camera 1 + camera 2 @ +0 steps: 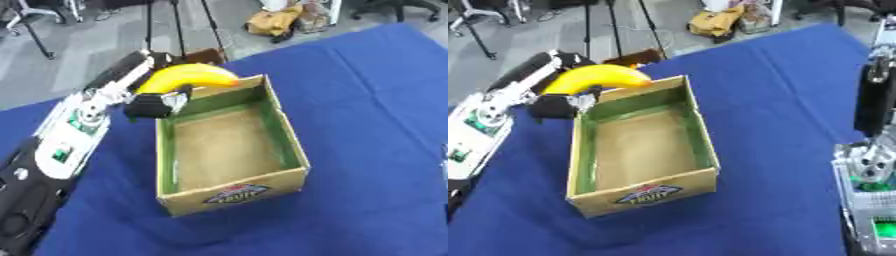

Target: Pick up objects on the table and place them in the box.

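A yellow banana hangs over the far left corner of the cardboard box. My left hand is curled round its lower end, just outside the box's far left rim. The box is open-topped, with green inner walls and a bare brown floor with nothing lying in it. My right arm stands at the right edge of the right eye view, and its dark upper part, the right hand, is too unclear to read.
The box rests on a blue tablecloth that covers the table. A small brown thing sits on the floor beyond the table's far edge behind the banana. Beyond it is grey floor with stand legs and a yellow bag.
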